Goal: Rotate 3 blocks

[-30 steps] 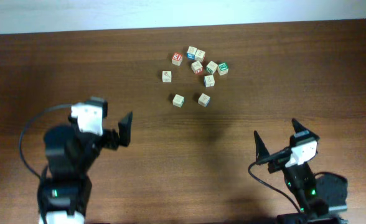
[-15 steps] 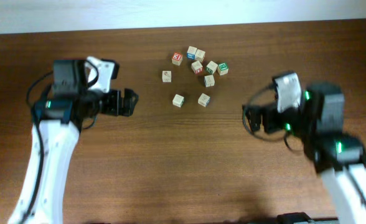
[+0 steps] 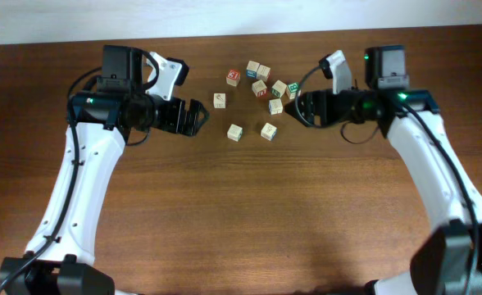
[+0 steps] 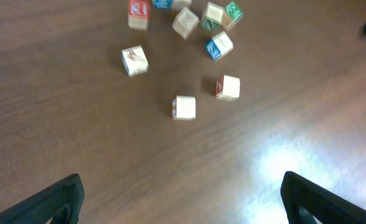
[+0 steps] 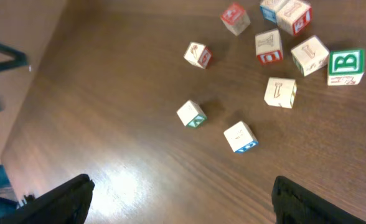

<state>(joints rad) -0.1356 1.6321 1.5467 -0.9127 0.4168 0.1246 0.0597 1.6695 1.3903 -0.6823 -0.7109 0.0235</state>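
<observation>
The left fingers (image 3: 195, 117) stand spread wide with nothing between them. In the left wrist view their dark tips (image 4: 57, 200) fill the two lower corners, with bare wood in the gap. The right fingers (image 3: 293, 108) are parted almost as far and hold nothing either. Their tips (image 5: 58, 199) frame open wood in the right wrist view. Both pairs hang above the worktop (image 3: 241, 213), pointing inward toward each other and touching no cube.

Between them lie the blocks (image 3: 259, 88), ten small alphabet cubes near the worktop's far edge, about midway along it. Two sit apart from the bunch on its near side: a first loose cube (image 3: 235, 131), closer to the left fingers, and a second loose cube (image 3: 268, 130) near it. A third loose cube (image 3: 219, 100) lies alone on the side toward the left fingers. The others bunch closer to the far edge, among them a red-faced cube (image 3: 233, 78) and a blue-sided cube (image 3: 252, 67). A green B cube (image 3: 293, 90) is the one nearest the right fingers. Just beside it are a pale tan-marked cube (image 5: 280, 92) and a second pale cube (image 5: 309, 55).

The white left arm (image 3: 77, 188) runs back toward the near left corner, and the right arm (image 3: 438, 180) toward the near right corner.
</observation>
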